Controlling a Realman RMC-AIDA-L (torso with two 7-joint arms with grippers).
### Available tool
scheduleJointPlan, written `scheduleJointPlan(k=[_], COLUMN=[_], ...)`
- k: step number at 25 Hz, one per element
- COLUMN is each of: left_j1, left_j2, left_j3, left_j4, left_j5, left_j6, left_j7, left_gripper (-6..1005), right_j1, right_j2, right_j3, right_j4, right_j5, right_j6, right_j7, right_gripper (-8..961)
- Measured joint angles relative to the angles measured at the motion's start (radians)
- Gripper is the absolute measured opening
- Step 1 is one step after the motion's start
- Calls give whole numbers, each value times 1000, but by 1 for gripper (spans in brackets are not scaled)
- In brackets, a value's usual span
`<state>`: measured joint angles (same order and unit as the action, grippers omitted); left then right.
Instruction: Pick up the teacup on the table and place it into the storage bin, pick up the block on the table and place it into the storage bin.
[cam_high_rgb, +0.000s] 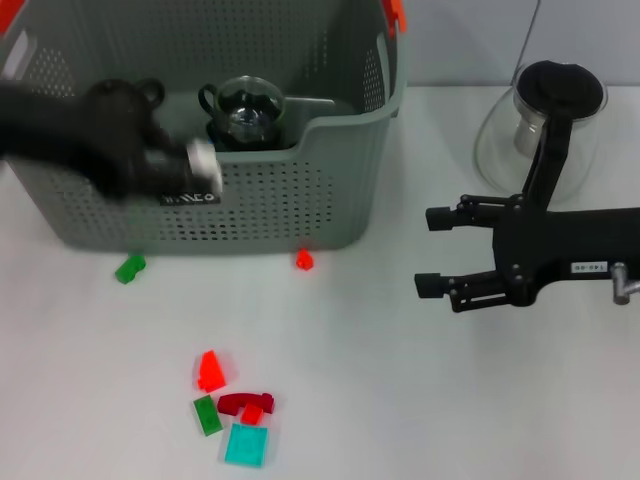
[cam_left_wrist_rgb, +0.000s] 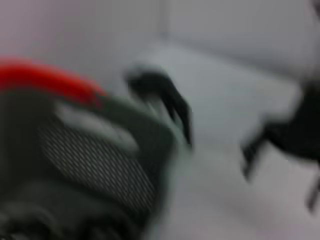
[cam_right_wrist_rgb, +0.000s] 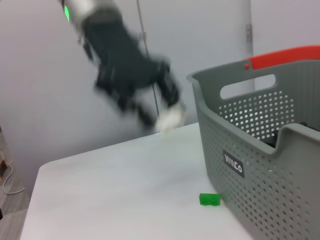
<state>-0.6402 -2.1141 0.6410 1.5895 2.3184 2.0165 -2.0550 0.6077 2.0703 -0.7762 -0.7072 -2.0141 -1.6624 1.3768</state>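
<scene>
The grey perforated storage bin (cam_high_rgb: 300, 190) stands at the back left, with an orange-red handle part (cam_high_rgb: 397, 12) on its rim. A glass teacup (cam_high_rgb: 243, 110) with a dark handle sits inside it. My left gripper (cam_high_rgb: 198, 166) is a dark blur over the bin's front wall, left of the teacup. The right wrist view shows that arm (cam_right_wrist_rgb: 131, 75) in the air beside the bin (cam_right_wrist_rgb: 250, 150). Loose blocks lie on the table: green (cam_high_rgb: 129, 268), small red (cam_high_rgb: 304, 260) and a cluster (cam_high_rgb: 232, 408). My right gripper (cam_high_rgb: 435, 250) stands open to the right, holding nothing.
A glass teapot with a black lid (cam_high_rgb: 548, 120) stands at the back right, behind my right arm. A green block (cam_right_wrist_rgb: 209, 199) lies close to the bin's wall. The left wrist view is smeared, showing the bin's red-edged rim (cam_left_wrist_rgb: 45, 80).
</scene>
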Motion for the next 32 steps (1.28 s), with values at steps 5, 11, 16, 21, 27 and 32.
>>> scheduleJointPlan(k=[5, 11, 16, 21, 27, 32], left_j1=[-47, -132, -179, -176, -169, -64], left_j2=[76, 149, 149, 148, 147, 77], left_j3=[-38, 0, 49, 59, 46, 236], left_j4=[-48, -246, -349, -260, -76, 83], left_j5=[-56, 22, 142, 148, 85, 36], left_j6=[-143, -367, -530, -486, -155, 46], left_j7=[-122, -188, -201, -231, -306, -382], left_gripper=[453, 460, 465, 470, 863, 943], right_j1=[-3, -5, -9, -12, -13, -10], right_j2=[-16, -27, -31, -33, -35, -36], right_j3=[4, 5, 5, 5, 10, 28], right_j4=[0, 6, 6, -1, -2, -2], right_j5=[-1, -5, -6, -5, -3, -3], right_j6=[-17, -21, -20, -20, -14, -6], right_j7=[0, 0, 0, -1, -1, 3], right_gripper=[926, 927, 927, 927, 927, 927])
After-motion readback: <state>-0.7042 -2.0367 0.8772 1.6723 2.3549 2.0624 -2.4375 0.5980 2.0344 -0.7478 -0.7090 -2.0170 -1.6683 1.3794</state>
